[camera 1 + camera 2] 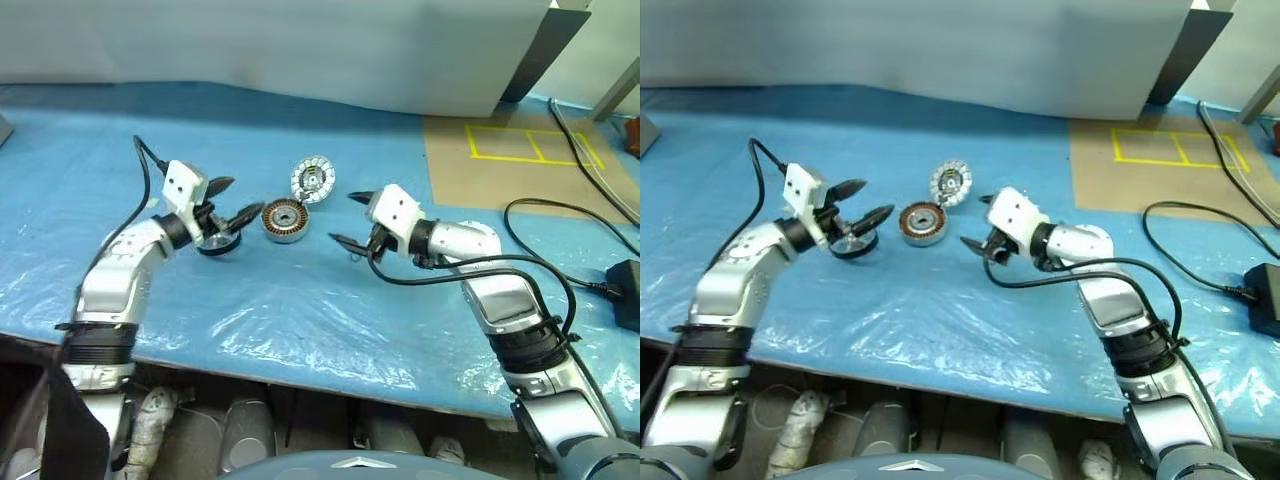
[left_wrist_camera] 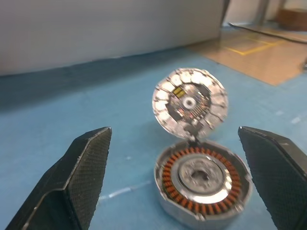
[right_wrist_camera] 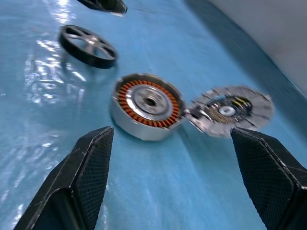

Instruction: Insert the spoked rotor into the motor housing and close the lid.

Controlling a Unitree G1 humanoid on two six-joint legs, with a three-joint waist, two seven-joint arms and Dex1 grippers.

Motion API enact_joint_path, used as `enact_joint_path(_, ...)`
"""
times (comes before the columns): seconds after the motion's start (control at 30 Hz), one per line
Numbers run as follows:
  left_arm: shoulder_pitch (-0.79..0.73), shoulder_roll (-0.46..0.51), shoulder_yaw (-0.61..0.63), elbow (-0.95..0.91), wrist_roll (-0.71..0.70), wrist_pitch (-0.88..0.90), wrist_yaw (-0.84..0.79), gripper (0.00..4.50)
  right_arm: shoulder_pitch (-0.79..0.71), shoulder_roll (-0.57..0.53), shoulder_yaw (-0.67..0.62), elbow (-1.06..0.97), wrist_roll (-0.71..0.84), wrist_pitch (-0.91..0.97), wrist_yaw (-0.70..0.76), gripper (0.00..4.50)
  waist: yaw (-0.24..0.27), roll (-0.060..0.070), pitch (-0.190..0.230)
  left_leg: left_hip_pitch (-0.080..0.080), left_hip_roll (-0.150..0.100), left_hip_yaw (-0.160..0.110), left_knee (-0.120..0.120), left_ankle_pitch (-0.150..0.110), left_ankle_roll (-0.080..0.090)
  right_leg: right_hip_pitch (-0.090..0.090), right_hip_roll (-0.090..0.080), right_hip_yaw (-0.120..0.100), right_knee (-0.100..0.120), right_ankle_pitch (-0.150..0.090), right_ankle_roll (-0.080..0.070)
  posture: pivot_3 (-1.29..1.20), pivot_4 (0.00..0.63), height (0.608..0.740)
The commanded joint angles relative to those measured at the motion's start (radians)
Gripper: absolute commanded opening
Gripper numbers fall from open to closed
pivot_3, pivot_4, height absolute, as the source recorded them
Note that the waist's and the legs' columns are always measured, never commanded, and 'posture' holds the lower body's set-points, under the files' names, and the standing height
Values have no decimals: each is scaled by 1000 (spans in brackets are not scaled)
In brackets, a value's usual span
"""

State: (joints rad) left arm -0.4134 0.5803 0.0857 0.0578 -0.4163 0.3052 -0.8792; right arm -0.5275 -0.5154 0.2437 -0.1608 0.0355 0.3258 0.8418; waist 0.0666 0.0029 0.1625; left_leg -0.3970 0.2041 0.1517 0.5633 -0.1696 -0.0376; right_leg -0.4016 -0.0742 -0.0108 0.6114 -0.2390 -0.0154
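The motor housing [image 1: 284, 221] stands on the blue sheet with its copper windings showing. Hinged to its far edge, the lid [image 1: 313, 180] stands open, its ribbed inner face towards me. Just left of the housing, the dark spoked rotor [image 1: 218, 243] lies flat on the sheet. My left gripper [image 1: 240, 198] hovers open above the rotor, pointing at the housing [image 2: 204, 179], nothing between its fingers. My right gripper [image 1: 347, 219] is open to the right of the housing, aimed at it, also with nothing in it. The right wrist view shows the rotor [image 3: 88, 45], housing [image 3: 147, 104] and lid [image 3: 230, 111] in a row.
A brown mat [image 1: 510, 160] with yellow tape lines lies at the back right. Black cables [image 1: 560, 230] and a black adapter [image 1: 628, 290] lie along the right side. A pale board [image 1: 300, 50] closes off the back of the table.
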Motion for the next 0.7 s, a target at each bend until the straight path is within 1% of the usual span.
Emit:
enact_joint_path(0.03, 26, 59, 17, -64, -71, 24, -136, 4469, -57, -45, -7, 26, 26, -40, 91, 4092, 4, 0, 0, 0, 0, 0, 0, 0, 0, 0, 0, 0, 0, -1, -2, 0, 150, 740)
enact_joint_path(0.17, 75, 110, -12, -87, -43, -23, -228, 4469, -56, -95, 6, 44, 27, -69, 168, 4092, 11, 0, 0, 0, 1, 1, 1, 1, 2, 1, -1, 0, 1, -3, -5, 0, 150, 740)
enact_joint_path(0.27, 87, 100, -19, -80, -16, -62, -225, 4469, -63, -98, 24, 59, 18, -94, 201, 4092, 7, 0, 0, 0, 1, 1, 1, 1, 2, 1, 0, 0, 2, -3, -5, 0, 150, 740)
enact_joint_path(0.47, 101, 102, -28, -62, 11, -64, -221, 4469, -192, -29, 98, 201, -42, -178, 224, 4092, -12, 0, 1, 1, 2, 2, 4, 1, 2, -3, 0, 0, 12, -6, -10, 0, 150, 740)
enact_joint_path(0.7, 151, 113, -16, -82, 6, -52, -221, 4469, -326, 20, 150, 384, -78, -311, 304, 4092, -17, -1, 1, -1, 2, 2, 8, 1, 3, -3, 0, 0, 12, -6, -11, 0, 150, 740)
